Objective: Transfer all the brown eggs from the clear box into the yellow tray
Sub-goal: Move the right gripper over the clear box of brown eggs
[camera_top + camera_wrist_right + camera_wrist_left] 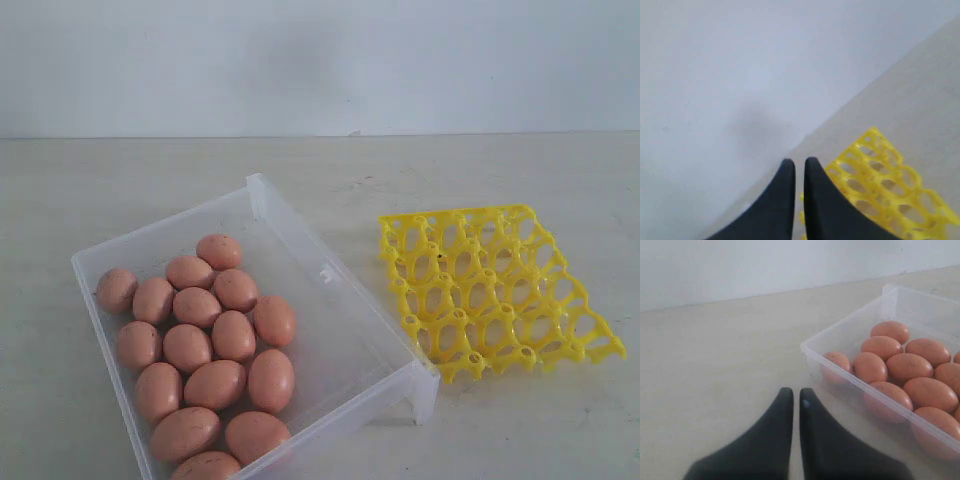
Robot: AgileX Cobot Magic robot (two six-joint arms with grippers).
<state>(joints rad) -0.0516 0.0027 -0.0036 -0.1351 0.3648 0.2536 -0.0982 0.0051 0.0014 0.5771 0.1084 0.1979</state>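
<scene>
Several brown eggs [215, 335] lie packed together in the clear box [350, 330] at the left of the exterior view. The yellow tray [495, 290] sits to the right of the box, its cups holding nothing. Neither arm shows in the exterior view. My left gripper [795, 395] is shut and holds nothing; it hovers over bare table just outside the box's near wall [875, 397], with the eggs [905, 367] beyond it. My right gripper [799, 165] is shut and holds nothing, with a corner of the yellow tray [880, 185] beside its fingers.
A pale table top [120, 190] carries both containers, and a plain white wall [320, 60] rises behind it. The box has a small clip tab [326, 273] on the rim facing the tray.
</scene>
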